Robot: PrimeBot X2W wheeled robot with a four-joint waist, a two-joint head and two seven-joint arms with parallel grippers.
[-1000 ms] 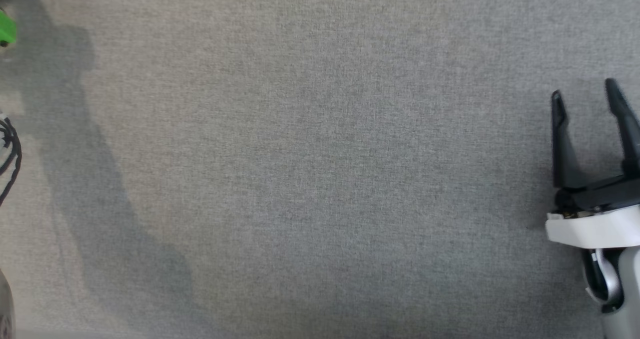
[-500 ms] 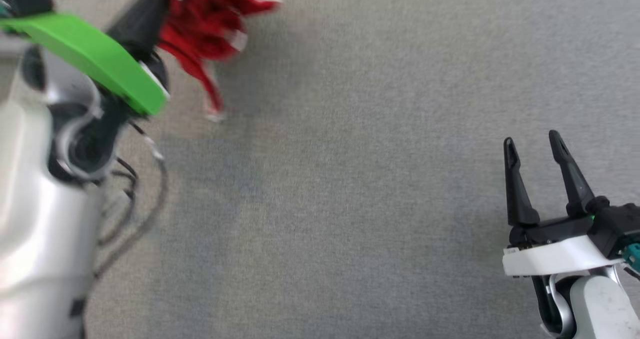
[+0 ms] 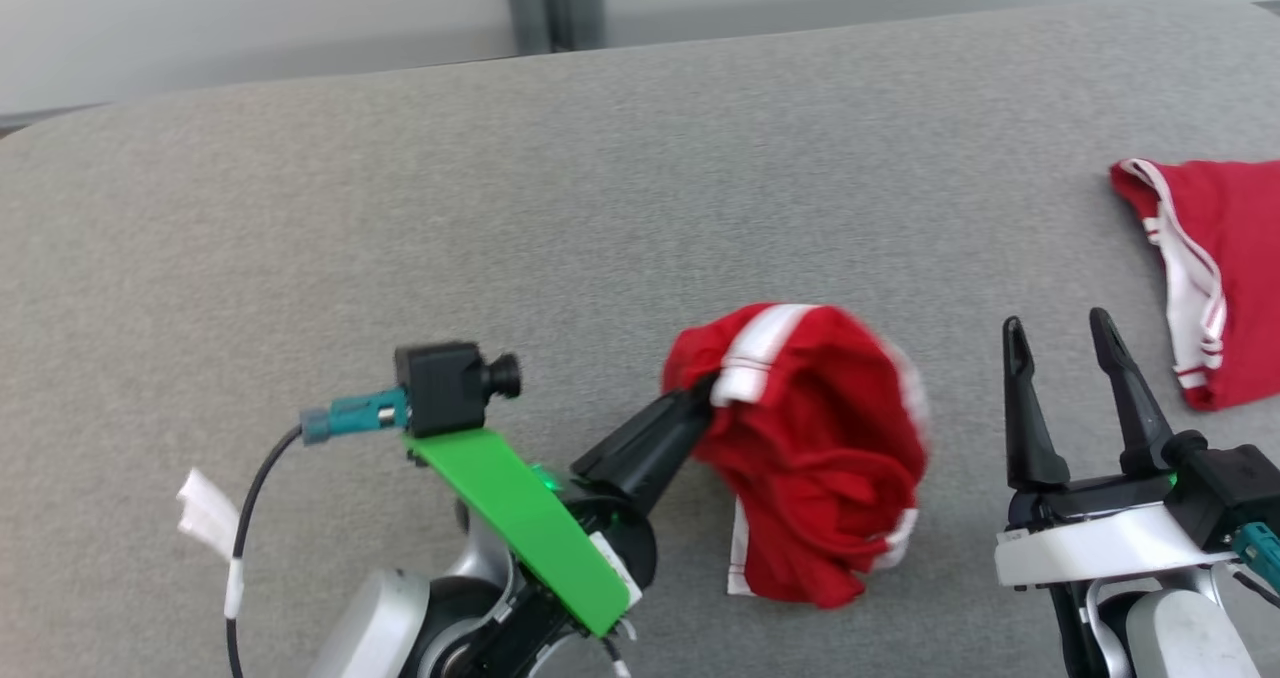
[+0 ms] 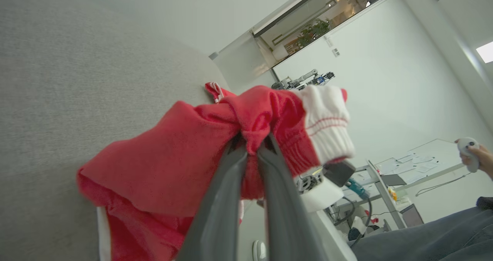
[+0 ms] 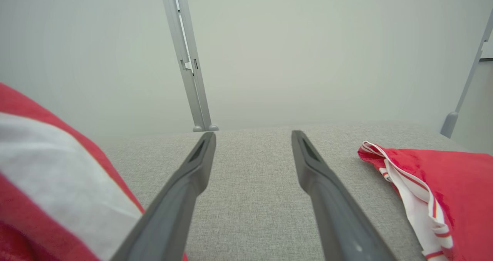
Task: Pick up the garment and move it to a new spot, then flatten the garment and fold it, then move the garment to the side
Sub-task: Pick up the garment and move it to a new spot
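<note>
A crumpled red garment (image 3: 815,448) with white trim hangs bunched over the grey table, its lower folds touching the cloth. My left gripper (image 3: 705,398) is shut on its upper edge beside a white cuff. The left wrist view shows both dark fingers (image 4: 227,199) pinching the red fabric (image 4: 173,164), the ribbed white cuff (image 4: 327,126) just right of them. My right gripper (image 3: 1058,333) stands open to the right of the garment with nothing between its fingers. In the right wrist view the garment (image 5: 46,184) fills the lower left, beside the spread fingers (image 5: 185,184).
A second red garment (image 3: 1220,278) with white striped trim lies flat at the table's right edge, also in the right wrist view (image 5: 431,191). The grey table (image 3: 400,208) ends at the back. A person's hand holding a controller (image 4: 472,157) shows in the left wrist view.
The head camera has swung, so the whole picture shifted. The left gripper and the red garment it holds now sit near the picture's middle; the right gripper stays open.
</note>
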